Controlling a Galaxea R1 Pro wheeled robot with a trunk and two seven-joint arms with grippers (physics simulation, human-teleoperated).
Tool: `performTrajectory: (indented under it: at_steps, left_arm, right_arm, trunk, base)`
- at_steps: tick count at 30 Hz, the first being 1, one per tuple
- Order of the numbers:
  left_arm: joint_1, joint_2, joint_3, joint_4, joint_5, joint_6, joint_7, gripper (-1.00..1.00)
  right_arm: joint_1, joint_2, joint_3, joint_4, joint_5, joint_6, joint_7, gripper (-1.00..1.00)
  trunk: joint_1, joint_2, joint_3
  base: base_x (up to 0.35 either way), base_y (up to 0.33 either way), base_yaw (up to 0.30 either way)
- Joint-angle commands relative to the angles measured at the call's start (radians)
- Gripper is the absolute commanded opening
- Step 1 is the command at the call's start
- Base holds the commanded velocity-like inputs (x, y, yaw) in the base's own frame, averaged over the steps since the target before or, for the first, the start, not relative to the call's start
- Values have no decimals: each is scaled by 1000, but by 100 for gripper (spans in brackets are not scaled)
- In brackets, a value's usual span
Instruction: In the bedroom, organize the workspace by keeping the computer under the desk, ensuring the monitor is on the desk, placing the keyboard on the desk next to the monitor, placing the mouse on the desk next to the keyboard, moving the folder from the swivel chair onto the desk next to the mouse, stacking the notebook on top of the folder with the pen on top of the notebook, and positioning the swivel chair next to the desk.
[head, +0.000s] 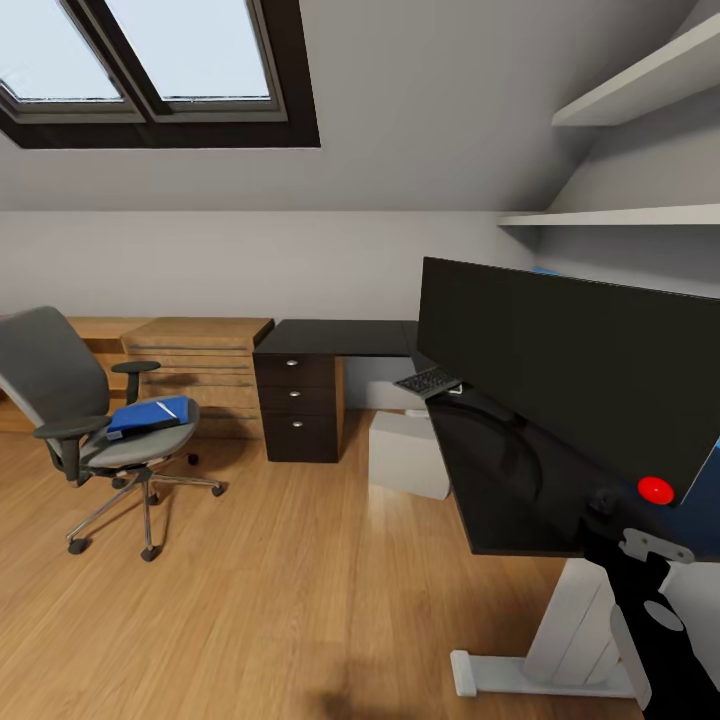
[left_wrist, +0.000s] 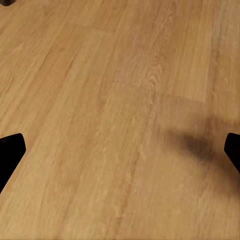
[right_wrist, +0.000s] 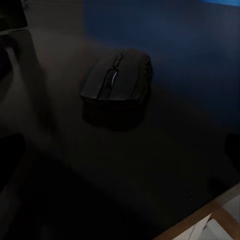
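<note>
Right under the right claw (right_wrist: 120, 150), the mouse (right_wrist: 116, 87) lies on the dark worktop (right_wrist: 150, 190), well in from its near edge; its long axis seems to run toward the worktop's far side, though the dim view blurs this. Both claws are open and hold nothing, the left claw (left_wrist: 120, 150) over bare floor (left_wrist: 100, 75). Judging by this, the mouse step is in hand: descend and close across its narrow sides. On the swivel chair (head: 60, 390), the folder (head: 150, 414) waits, long axis across the seat. In front of the monitor (head: 570, 390), by its far left end, the keyboard (head: 428, 381) lies at the worktop's inner corner.
</note>
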Motion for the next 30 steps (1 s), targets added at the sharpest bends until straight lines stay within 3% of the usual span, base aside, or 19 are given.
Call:
performTrajectory:
  at_steps: [1, 12, 30]
  left_arm:
    - [-1, -1, 2, 1, 6, -3, -3, 100]
    - [-1, -1, 2, 1, 6, -3, -3, 100]
    - [-1, -1, 3, 1, 6, -3, -3, 100]
  right_arm:
    - [0, 0, 1, 0, -7, -1, -3, 100]
    - [0, 0, 1, 0, -7, -2, -3, 100]
    - [0, 0, 1, 6, -7, -2, -4, 100]
  trunk:
    - [0, 0, -1]
    - [0, 0, -1]
    - [0, 0, -1]
  base:
    - [3, 0, 0]
    - [118, 0, 0]
    - [11, 0, 0]
